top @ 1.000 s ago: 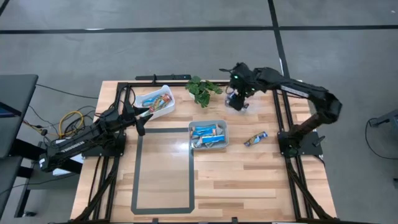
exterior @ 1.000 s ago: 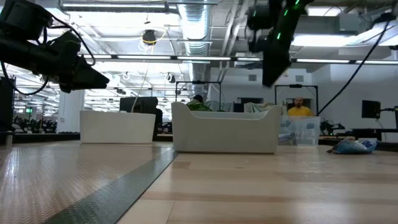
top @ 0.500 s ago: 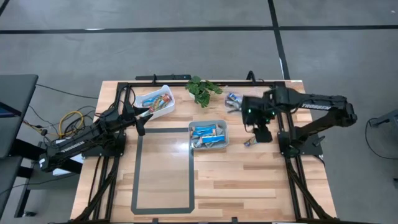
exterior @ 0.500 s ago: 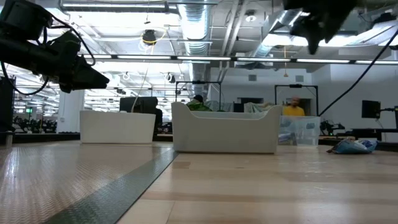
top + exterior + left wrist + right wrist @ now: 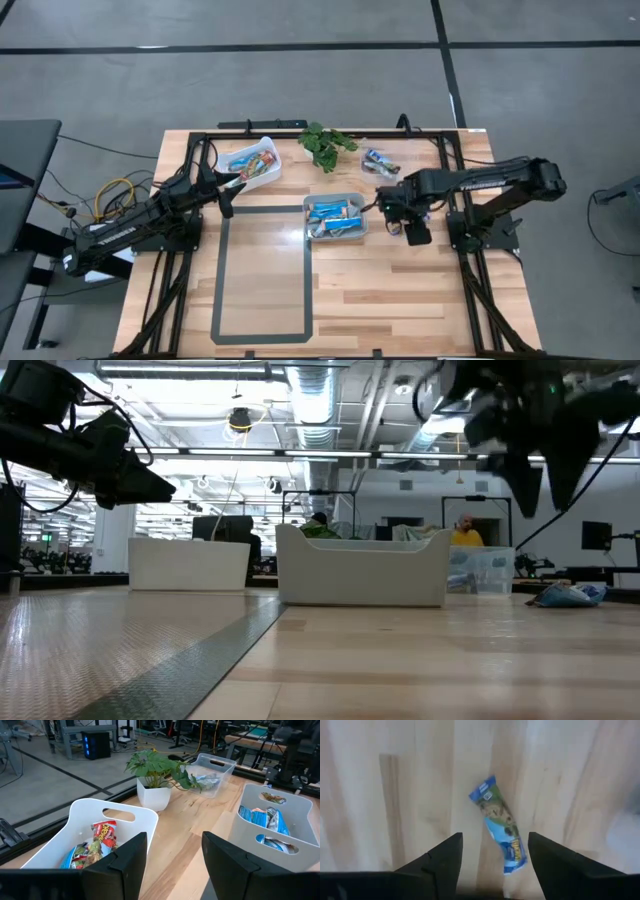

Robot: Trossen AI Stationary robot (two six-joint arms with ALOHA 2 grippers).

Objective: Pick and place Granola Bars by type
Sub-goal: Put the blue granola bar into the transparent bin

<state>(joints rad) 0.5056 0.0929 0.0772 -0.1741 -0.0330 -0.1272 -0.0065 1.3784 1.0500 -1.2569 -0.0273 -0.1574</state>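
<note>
My right tool (image 5: 408,226) hangs over the right part of the counter (image 5: 400,290), just right of the middle bin (image 5: 336,217), pointing down. Its fingers (image 5: 445,860) stand wide apart with nothing between them. Straight below, seen from the right wrist, a blue granola bar (image 5: 500,825) lies flat on the bare wood, skewed to the planks and framed by the open gap. From above, my arm hides this bar.

The middle bin is white and holds several blue bars (image 5: 333,212); from the left wrist I see the blue wrappers (image 5: 265,820) packed against its wall.

At the far left, a second white bin (image 5: 254,163) holds the multicoloured bars (image 5: 95,845), red and orange among them. My left tool (image 5: 226,187) hovers just near of this bin, its fingers (image 5: 125,860) spread apart and holding nothing.

At the far edge, a green plant (image 5: 322,144) stands in a small white pot (image 5: 153,796). Right of it sits a clear bin (image 5: 210,770) with silver-grey bars (image 5: 378,160) inside.

A dark tape rectangle (image 5: 262,275) marks the left half of the counter.

From counter height, the middle bin (image 5: 362,572) stands in front, the clear one (image 5: 480,572) behind it to the right, and a person in yellow (image 5: 463,536) shows in the room beyond.
</note>
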